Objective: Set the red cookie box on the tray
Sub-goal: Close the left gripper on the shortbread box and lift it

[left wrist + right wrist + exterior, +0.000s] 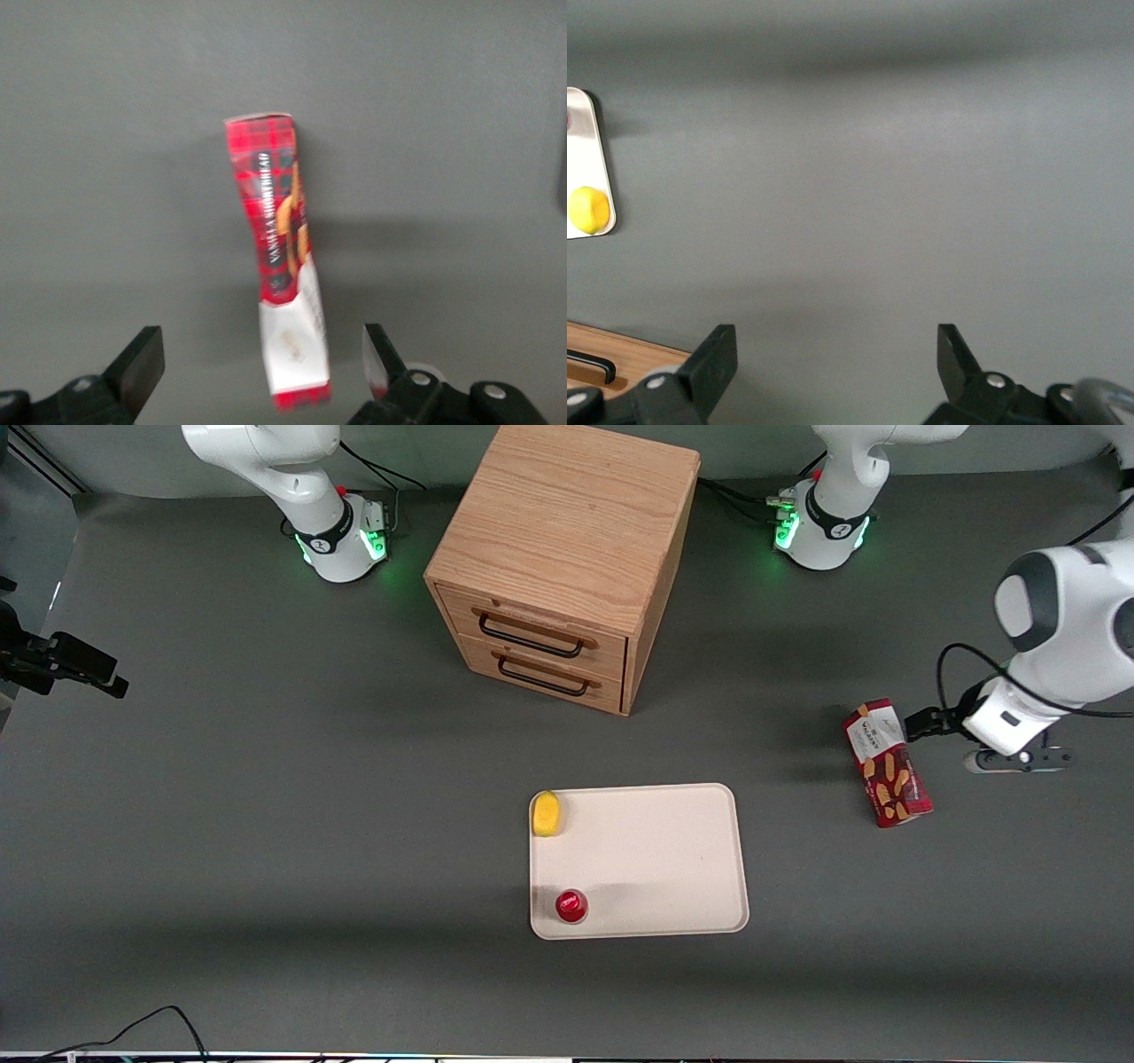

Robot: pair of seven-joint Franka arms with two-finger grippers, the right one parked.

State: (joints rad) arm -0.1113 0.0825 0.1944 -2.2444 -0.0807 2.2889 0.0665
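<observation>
The red cookie box (pixel 887 763) lies on the grey table toward the working arm's end, apart from the tray, its white label end pointing away from the front camera. My left gripper (pixel 917 724) hovers at that label end. In the left wrist view the gripper (pixel 260 341) is open, its two fingers wide apart on either side of the white end of the box (pixel 276 230), touching neither side. The cream-white tray (pixel 656 850) lies nearer the front camera, in front of the cabinet. It also shows in the right wrist view (pixel 585 159).
A yellow rounded object (pixel 547 813) and a small round red-capped object (pixel 571 906) sit on the tray along its edge toward the parked arm. A wooden two-drawer cabinet (pixel 567 558) stands farther from the front camera than the tray.
</observation>
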